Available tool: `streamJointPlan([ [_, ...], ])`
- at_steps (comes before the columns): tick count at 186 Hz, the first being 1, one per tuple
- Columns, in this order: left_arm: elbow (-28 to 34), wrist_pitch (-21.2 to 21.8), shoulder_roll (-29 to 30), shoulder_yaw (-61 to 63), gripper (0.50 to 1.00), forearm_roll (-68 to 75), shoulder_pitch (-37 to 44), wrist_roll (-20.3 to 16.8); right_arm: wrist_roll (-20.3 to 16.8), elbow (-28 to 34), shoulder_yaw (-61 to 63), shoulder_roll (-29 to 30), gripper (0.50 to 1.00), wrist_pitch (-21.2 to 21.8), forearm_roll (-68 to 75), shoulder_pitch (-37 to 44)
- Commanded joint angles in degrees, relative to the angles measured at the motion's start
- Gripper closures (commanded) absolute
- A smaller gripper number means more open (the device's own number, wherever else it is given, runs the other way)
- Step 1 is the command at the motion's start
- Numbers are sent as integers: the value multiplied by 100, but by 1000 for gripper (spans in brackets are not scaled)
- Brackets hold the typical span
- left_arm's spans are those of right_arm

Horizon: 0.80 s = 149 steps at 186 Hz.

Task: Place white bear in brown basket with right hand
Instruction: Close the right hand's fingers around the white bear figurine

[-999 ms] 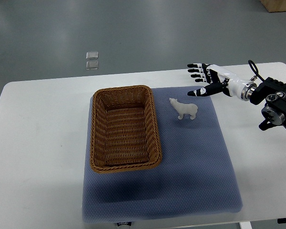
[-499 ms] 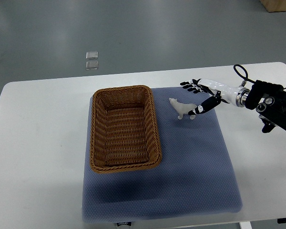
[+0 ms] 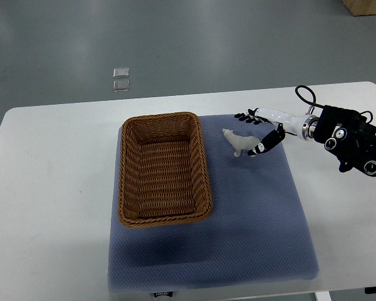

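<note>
The right hand (image 3: pixel 258 130) has been brought closer around the white bear (image 3: pixel 240 142), fingers spread, thumb at its rear, not yet clamped. The bear is left standing on the blue mat (image 3: pixel 257 213), beside the brown basket (image 3: pixel 164 168).

No legible text, labels, brands or numbers anywhere.

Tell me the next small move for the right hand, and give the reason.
Probably close the fingers on the white bear. The right hand is open around the bear's rear, thumb at its near side and fingers spread past its far side, nothing gripped yet. The bear stands on the blue mat, right of the brown basket, which looks empty.
</note>
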Motion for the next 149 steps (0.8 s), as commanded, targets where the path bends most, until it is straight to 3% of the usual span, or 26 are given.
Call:
streamJointPlan([
  [1,0,0,0,0,500,1,0,0,-1,-18,-26,16,593,-35,-16,9],
  [25,0,0,0,0,500,1,0,0,-1,-18,-44,68,607,-26,-60,44],
  [44,0,0,0,0,500,1,0,0,-1,-18,-158,77,691,-35,-60,79],
  [62,0,0,0,0,500,1,0,0,8,-18,-184,77,718,-35,-60,97],
  [84,0,0,0,0,500,1,0,0,8,-18,-202,77,824,-35,-104,114],
  [112,0,0,0,0,500,1,0,0,26,-10,-202,77,999,-35,-210,114],
  [149,0,0,0,0,500,1,0,0,122,26,-193,59,1000,-26,-218,132],
])
